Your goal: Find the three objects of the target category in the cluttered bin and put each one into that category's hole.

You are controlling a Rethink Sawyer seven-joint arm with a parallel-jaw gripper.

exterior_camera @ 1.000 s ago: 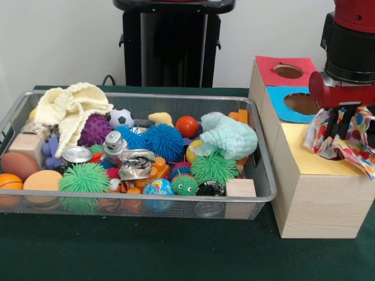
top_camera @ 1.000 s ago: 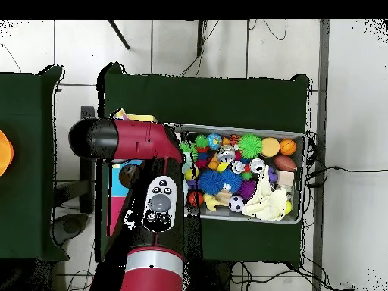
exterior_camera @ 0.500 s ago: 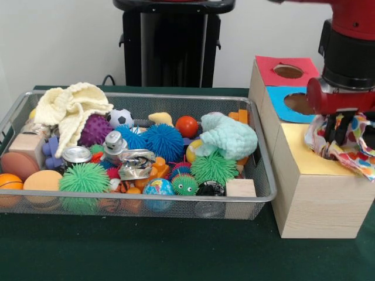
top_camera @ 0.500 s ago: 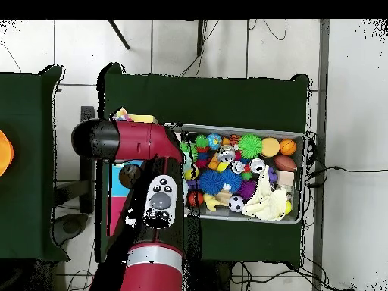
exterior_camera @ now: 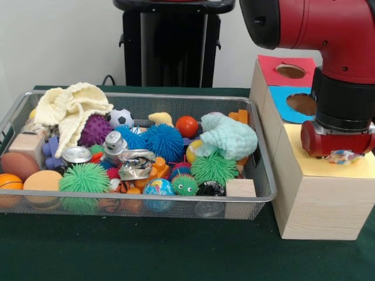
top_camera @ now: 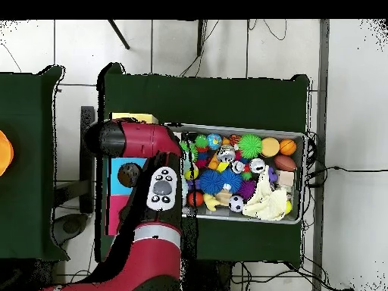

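Red and black arm (exterior_camera: pixel 328 52) entering from the upper right of the front view, bent at a rounded elbow, black wrist pointing straight down. Gripper (exterior_camera: pixel 338 153) lowered at the right edge, fingers hidden. In the overhead view, stretched up from bottom centre-left.

The bin (exterior_camera: pixel 258 196) was silver wire mesh with a smooth metal rim. The boxes (exterior_camera: pixel 319 205) looked like pale, matt bare wood. A knitted cream cloth (exterior_camera: pixel 70 108) and a nubbly mint one (exterior_camera: pixel 229 136) looked soft, the rubber balls (exterior_camera: pixel 163 140) spiky. The crushed can (exterior_camera: pixel 136 163) was shiny metal, and the arm (exterior_camera: pixel 337 35) glossy red plastic.
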